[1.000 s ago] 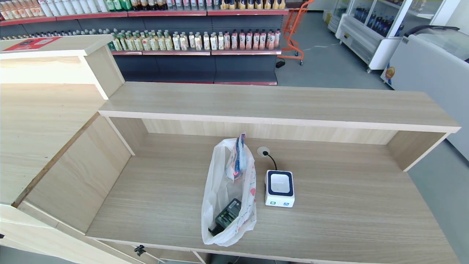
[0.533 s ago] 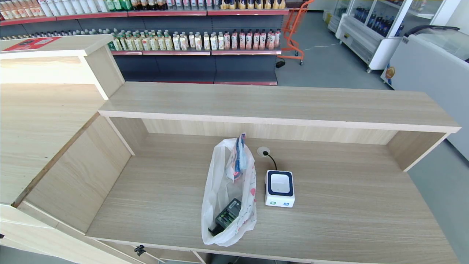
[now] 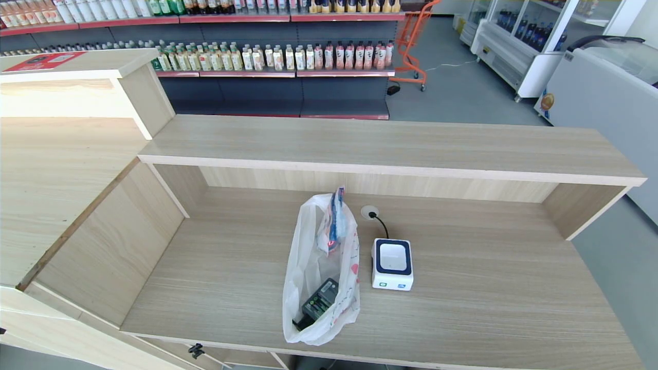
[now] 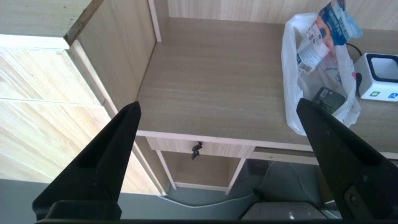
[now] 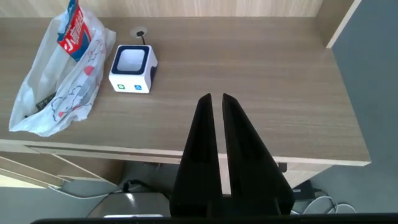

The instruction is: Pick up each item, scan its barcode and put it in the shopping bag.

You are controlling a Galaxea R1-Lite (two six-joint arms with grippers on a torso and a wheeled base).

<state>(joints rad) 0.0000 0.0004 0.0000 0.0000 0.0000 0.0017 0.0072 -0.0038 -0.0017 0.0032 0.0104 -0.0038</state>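
Spillage threatens, since the packet [image 3: 335, 218] poking from the limp bag [image 3: 308, 267] could slide out if nudged, with the left gripper [image 4: 219, 104] wide open, the right gripper [image 5: 217, 97] closed to a slit, both empty.

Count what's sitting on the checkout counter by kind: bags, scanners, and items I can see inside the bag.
Shopping bag: 1
Scanner: 1
Items visible in the bag: 2, a blue and red packet and a dark box
Total: 4
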